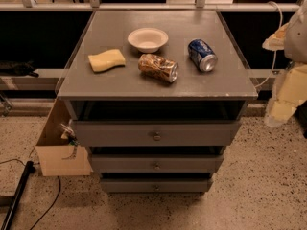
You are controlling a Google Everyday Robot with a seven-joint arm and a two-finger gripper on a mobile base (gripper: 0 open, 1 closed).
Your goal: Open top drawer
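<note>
The top drawer point(120, 133) is the widest of three grey drawer fronts on a grey cabinet, with a small round metal knob point(157, 136) at its centre. A dark gap shows between its front and the cabinet's top point(96, 85). My gripper point(277, 113) hangs from the pale arm at the right edge of the view. It is to the right of the cabinet, well above the drawer's top edge, and touches nothing.
On the cabinet's top lie a white bowl point(147, 39), a yellow sponge point(106, 60), a crushed brown can point(158, 67) and a blue can point(202, 54). Two narrower drawers point(120, 164) sit below. A cardboard box point(60, 157) stands at the left, and a black pole point(17, 195) lies on the floor.
</note>
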